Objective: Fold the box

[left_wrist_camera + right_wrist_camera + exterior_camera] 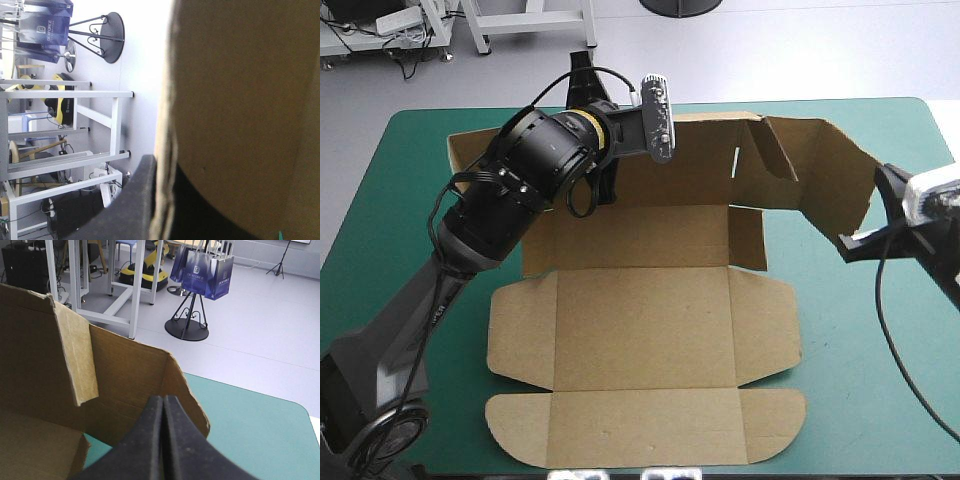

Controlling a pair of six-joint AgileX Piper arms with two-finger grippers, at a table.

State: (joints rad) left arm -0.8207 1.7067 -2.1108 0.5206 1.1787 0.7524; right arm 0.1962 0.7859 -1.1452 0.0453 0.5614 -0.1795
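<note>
The box (640, 330) is laid on the desk (860, 400), near panels flat, far wall raised; its top edge is pinched in the left tool (167, 200); the right tool (163, 405), fully closed, is set against the right end, seemingly to keep the wall upright.

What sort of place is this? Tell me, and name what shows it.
Probably a robotics lab or test bench: a left arm and a right arm work at a table with a teal-green cover, each at a raised part of a part-folded brown box.
</note>
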